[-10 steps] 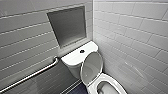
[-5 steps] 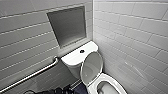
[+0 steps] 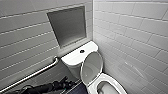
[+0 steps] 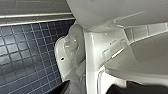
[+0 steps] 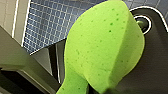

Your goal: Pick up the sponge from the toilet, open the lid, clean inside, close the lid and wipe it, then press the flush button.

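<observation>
The white toilet (image 3: 110,81) stands in a tiled corner. Its lid (image 3: 92,67) is raised and leans back against the tank (image 3: 75,57). The dark flush button (image 3: 82,51) sits at the centre of the tank top. The bright green sponge (image 5: 105,47) shows large in the right wrist view, bent and pinched at its lower end, with my right gripper shut on it. My left arm (image 3: 50,87) comes in low, left of the bowl. The left wrist view looks down at the toilet's side (image 4: 75,50), by the tank and seat; that gripper is open and holds nothing.
A metal grab bar (image 3: 32,75) runs along the left wall. A recessed grey niche (image 3: 68,25) sits above the tank. The white tiled right wall (image 3: 135,37) stands close beside the bowl. The floor is dark blue mosaic tile (image 4: 22,55).
My left arm's dark shape has come a little further into the bottom of the head view. The toilet and the raised lid stand as before.
</observation>
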### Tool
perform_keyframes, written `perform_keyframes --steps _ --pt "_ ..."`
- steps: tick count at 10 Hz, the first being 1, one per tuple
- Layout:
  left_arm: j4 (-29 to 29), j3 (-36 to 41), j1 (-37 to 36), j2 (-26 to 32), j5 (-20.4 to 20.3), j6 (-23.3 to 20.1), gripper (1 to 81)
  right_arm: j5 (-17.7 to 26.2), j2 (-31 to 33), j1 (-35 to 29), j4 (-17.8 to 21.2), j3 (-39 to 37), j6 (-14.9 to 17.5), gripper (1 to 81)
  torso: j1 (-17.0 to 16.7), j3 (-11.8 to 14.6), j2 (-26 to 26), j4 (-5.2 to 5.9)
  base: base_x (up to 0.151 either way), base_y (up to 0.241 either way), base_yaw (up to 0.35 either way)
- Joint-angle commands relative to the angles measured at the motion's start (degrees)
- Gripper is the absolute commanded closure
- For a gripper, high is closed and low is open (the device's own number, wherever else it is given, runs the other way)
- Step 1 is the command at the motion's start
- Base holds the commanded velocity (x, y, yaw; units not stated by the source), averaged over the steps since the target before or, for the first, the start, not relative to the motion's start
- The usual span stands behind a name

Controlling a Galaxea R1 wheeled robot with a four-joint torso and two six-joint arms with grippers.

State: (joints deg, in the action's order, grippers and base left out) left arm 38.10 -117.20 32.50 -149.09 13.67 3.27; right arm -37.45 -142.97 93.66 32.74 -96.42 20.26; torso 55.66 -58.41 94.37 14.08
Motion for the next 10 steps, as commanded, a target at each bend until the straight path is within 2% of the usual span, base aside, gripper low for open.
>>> perform_keyframes --steps 1,7,10 --pt "2.8 0.0 -9.0 0.3 1.2 0.0 1.0 4.2 0.6 0.6 -1.6 1.9 0.0 81.1 0.0 0.0 0.0 0.00 0.000 0.000 0.000" --pt "4.7 -3.1 -11.3 -6.3 1.3 -0.1 1.0 4.2 0.3 0.4 -1.5 2.1 0.0 81.1 0.0 0.0 0.0 0.00 0.000 0.000 0.000" --pt "4.3 -0.8 -9.9 -8.7 2.1 -0.4 1.0 4.2 -0.1 0.1 -1.5 1.8 0.0 81.1 0.0 0.0 0.0 0.00 0.000 0.000 0.000"
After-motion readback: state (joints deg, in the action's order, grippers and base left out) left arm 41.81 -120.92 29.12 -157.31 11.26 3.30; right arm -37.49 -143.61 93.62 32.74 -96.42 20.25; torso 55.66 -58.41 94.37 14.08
